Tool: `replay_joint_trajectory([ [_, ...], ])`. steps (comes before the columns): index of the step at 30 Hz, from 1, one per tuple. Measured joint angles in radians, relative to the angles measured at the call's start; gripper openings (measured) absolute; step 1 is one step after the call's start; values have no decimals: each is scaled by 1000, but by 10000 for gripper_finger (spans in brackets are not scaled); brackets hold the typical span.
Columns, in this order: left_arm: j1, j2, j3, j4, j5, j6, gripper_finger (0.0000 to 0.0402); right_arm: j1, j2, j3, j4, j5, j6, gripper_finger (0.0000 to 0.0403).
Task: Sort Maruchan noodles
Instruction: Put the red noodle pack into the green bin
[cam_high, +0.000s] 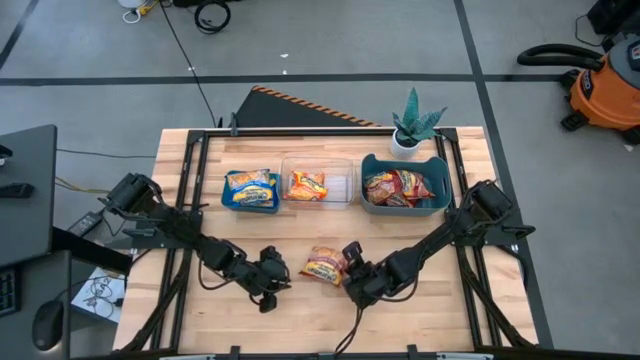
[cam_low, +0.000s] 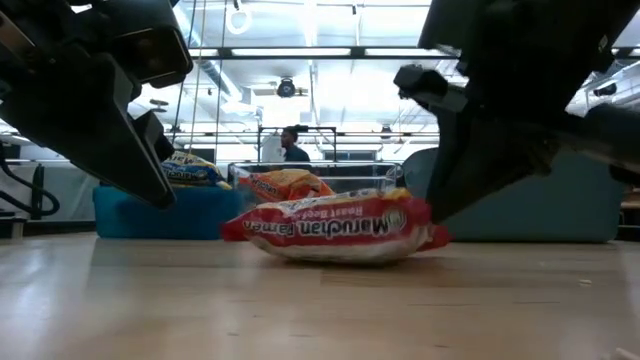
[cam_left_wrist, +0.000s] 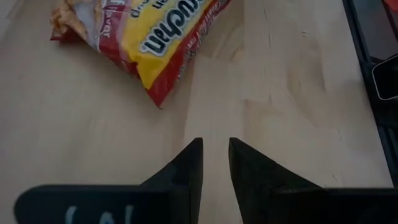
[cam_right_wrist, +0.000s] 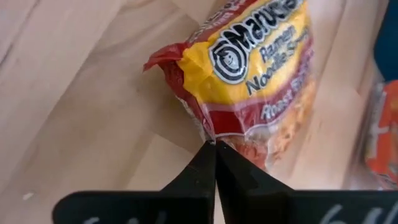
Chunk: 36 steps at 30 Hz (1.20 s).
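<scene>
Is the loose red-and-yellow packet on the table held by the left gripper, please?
No, the left gripper sits over bare wood, apart from the red-and-yellow packet, its narrowly parted fingers empty.

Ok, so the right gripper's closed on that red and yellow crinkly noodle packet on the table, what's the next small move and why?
Probably lift straight up. The right gripper is shut on the edge of the red and yellow crinkly plastic noodle packet, which lies flat on the wooden table. The teal plastic bin holding similar red packets sits beyond it.

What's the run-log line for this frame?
right gripper: shut on red packet's edge, on table | left gripper: idle, slightly open beside it | bins: loaded
</scene>
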Motion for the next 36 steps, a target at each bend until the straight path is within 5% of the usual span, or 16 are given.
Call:
replay_joint_trajectory([
  [7,0,0,0,0,25,0,82,1,-126,0,-106,57,34,7],
  [26,0,0,0,0,25,-6,82,-5,-555,0,-533,624,338,3],
  [36,-11,0,0,-2,25,-7,82,-146,-744,0,-884,657,579,3],
])
